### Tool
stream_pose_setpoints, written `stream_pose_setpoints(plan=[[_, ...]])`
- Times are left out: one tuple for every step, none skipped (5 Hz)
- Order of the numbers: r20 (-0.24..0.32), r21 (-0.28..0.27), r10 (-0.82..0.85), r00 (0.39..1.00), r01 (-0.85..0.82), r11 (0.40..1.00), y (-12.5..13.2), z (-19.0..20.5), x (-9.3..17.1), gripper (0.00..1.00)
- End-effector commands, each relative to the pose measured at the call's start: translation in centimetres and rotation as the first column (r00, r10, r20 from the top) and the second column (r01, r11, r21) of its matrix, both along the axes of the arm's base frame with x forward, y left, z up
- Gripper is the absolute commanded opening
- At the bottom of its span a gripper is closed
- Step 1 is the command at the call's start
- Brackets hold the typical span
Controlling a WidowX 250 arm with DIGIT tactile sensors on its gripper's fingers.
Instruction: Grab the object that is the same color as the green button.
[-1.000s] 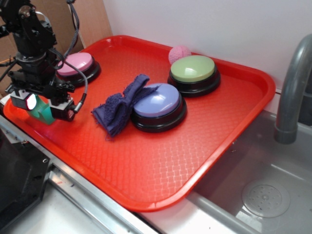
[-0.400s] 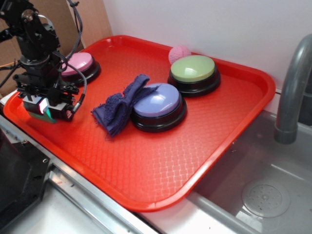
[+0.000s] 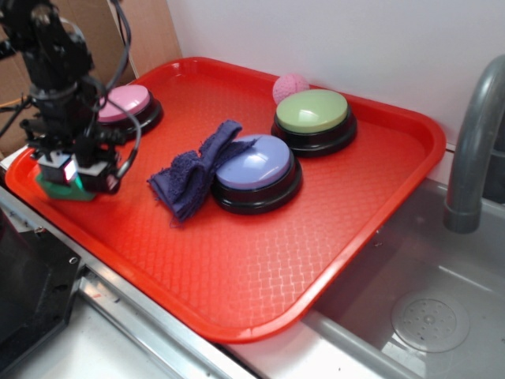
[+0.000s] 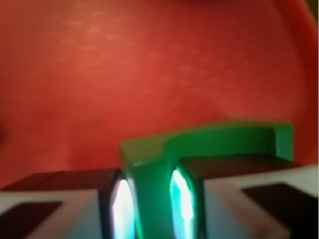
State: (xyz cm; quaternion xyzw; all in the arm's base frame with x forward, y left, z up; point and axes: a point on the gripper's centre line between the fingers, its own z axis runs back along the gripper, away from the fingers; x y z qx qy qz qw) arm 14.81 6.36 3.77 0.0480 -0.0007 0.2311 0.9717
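While the green button (image 3: 311,110) sits well off to its right across the red tray (image 3: 331,237), the gripper (image 3: 72,178) stands over the tray's left corner. From the wrist, its fingers (image 4: 122,204) clamp the green block (image 4: 199,144) between them.

The gripper (image 3: 69,175) hides most of the green block (image 3: 61,186), the blurred wrist view cuts off its base, and the faucet (image 3: 473,150) runs off-frame.
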Motion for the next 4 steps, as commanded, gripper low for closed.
stream_pose_setpoints(plan=[[0.174, -0.131, -0.148, 0.974, 0.172, 0.976, -2.1, 9.4, 3.4, 0.0], [0.251, -0.14, -0.231, 0.94, 0.272, 0.952, -4.0, 13.1, 5.7, 0.0], [0.277, -0.085, -0.28, 0.919, 0.314, 0.946, -5.5, 14.5, 6.9, 0.0], [0.139, -0.16, -0.215, 0.967, 0.236, 0.959, -4.6, 13.8, 6.6, 0.98]])
